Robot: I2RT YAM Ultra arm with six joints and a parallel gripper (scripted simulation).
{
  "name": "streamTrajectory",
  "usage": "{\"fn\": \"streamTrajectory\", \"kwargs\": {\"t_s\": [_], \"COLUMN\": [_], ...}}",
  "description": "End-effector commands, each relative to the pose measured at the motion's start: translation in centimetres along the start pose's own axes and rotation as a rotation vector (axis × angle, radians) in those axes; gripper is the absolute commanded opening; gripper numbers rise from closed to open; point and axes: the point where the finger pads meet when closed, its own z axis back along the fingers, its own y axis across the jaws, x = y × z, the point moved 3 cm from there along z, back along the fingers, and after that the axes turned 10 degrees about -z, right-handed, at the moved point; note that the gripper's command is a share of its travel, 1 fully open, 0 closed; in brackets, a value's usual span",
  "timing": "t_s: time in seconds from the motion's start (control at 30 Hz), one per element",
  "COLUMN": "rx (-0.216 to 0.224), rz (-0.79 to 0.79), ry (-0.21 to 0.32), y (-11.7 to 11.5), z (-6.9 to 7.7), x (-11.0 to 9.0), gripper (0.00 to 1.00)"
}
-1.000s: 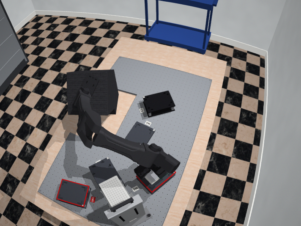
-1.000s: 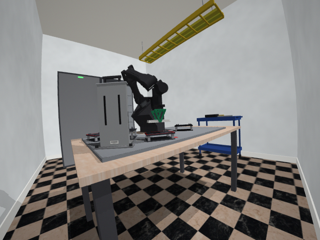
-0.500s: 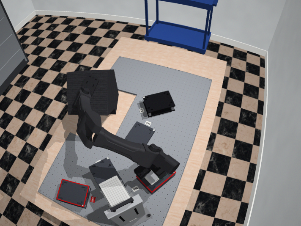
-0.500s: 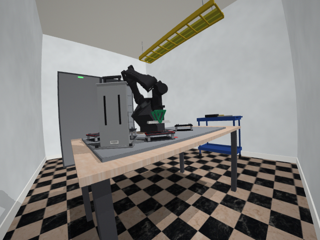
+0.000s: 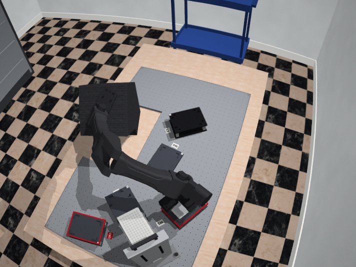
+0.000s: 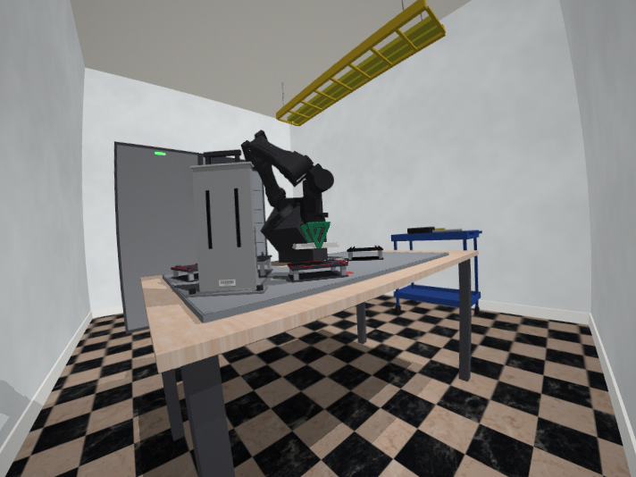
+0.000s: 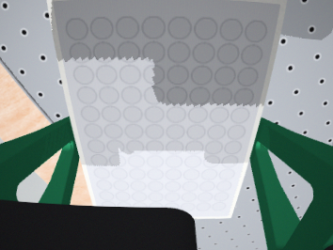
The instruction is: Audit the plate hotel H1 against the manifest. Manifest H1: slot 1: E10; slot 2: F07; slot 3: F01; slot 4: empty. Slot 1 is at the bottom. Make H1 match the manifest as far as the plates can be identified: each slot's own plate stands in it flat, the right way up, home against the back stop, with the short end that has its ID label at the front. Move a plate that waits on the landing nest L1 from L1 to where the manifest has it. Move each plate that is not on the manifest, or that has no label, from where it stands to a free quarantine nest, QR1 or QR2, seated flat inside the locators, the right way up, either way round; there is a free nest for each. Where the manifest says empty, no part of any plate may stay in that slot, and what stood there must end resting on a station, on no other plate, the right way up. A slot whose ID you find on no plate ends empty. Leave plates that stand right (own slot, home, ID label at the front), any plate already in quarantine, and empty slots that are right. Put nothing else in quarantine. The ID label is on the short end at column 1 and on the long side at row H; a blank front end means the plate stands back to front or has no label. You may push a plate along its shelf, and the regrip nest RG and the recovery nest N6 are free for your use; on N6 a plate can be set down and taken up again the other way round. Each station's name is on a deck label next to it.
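My gripper [image 5: 180, 209] hangs over the red-framed quarantine nest [image 5: 185, 215] at the deck's right front. Its green fingers are shut on the long sides of a white well plate [image 7: 166, 102]. The side view shows the plate [image 6: 313, 245] held level, a little above the nest [image 6: 315, 265]. I see no label on the plate. The plate hotel H1 [image 5: 146, 250] stands at the front edge. Another white well plate [image 5: 135, 225] lies on top of it. The hotel's slots are hidden from these views.
A second red-framed quarantine nest [image 5: 85, 227] at the front left is empty. A dark nest [image 5: 120, 201] lies in front of the hotel and the flat N6 nest [image 5: 165, 157] mid-deck. A raised black nest [image 5: 188, 122] stands further back. The arm's black pedestal [image 5: 109, 109] is at the left.
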Motion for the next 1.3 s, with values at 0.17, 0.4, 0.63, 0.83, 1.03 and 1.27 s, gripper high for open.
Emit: {"fn": "streamTrajectory", "kwargs": {"t_s": [0.17,0.4,0.63,0.83,1.03,1.27], "rx": [0.009,0.001,0.013,0.004,0.022,0.0], "rz": [0.017,0.029,0.01,0.022,0.005,0.022], "ry": [0.003,0.001,-0.001,0.003,0.002,0.0], "y": [-0.2,-0.7,-0.1,-0.4,0.3,-0.6], "z": [-0.4,-0.7,-1.0,-1.7,-1.4,-2.5], "x": [-0.8,-0.9,-0.4,-0.9,-0.3,-0.7], "gripper": [0.87,0.87,0.87,0.87,0.87,0.87]}}
